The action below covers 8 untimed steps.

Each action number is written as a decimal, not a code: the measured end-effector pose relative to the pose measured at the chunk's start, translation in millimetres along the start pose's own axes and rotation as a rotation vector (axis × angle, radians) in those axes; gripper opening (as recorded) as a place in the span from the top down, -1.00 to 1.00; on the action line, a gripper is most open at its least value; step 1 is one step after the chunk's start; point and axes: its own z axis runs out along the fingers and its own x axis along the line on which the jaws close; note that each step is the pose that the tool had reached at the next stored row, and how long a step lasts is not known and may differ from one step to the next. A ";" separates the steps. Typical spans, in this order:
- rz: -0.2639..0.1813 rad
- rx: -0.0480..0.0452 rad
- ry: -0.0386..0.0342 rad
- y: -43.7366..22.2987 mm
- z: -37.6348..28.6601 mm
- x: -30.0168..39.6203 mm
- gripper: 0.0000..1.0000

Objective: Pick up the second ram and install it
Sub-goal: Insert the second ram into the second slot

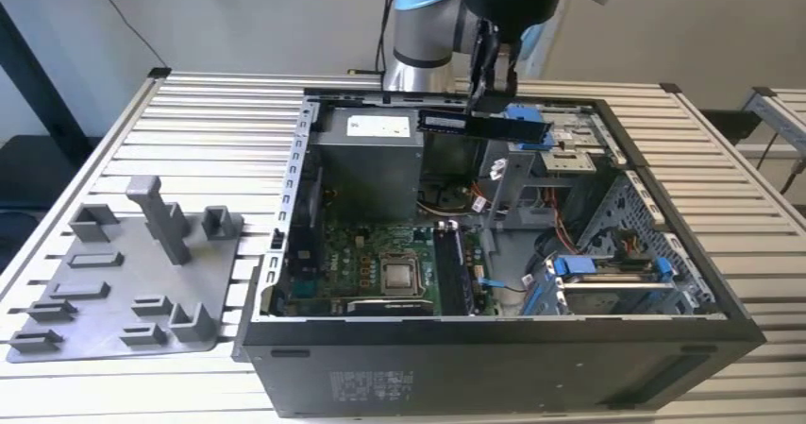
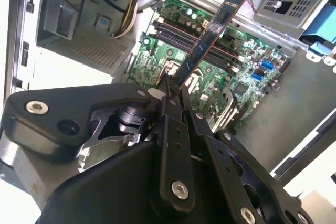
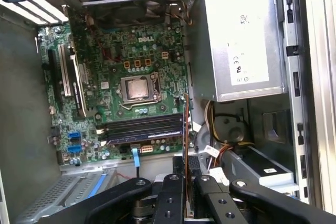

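Gripper (image 2: 173, 86) clamped on middle of second ram (image 2: 210, 32), over case (image 1: 504, 367) at its 12 o'clock in exterior view; likely light, stiff, fragile; hold by edges.

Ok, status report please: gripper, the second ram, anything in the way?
Gripper shut on the second ram. Ram held above the open computer case, over the motherboard, not yet seated. No obstacle seen over the memory slots.

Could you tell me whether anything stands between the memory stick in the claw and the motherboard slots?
Nothing visible does. The claw holds the memory stick in open air over the open case, and in both wrist views the slots lie uncovered; the cables sit off to one side.
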 end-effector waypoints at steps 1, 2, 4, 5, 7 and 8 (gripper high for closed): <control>0.012 0.0008 -0.0002 0.0 0.0 0.0 0.72; 0.025 0.0015 -0.0003 0.0 0.1 0.0 0.72; 0.047 0.0029 -0.0005 0.0 0.2 0.1 0.72; 0.057 0.0035 -0.0008 0.0 0.3 0.1 0.72; 0.077 0.0048 -0.0012 0.0 0.6 0.2 0.72; 0.089 0.0054 -0.0014 0.0 0.7 0.2 0.72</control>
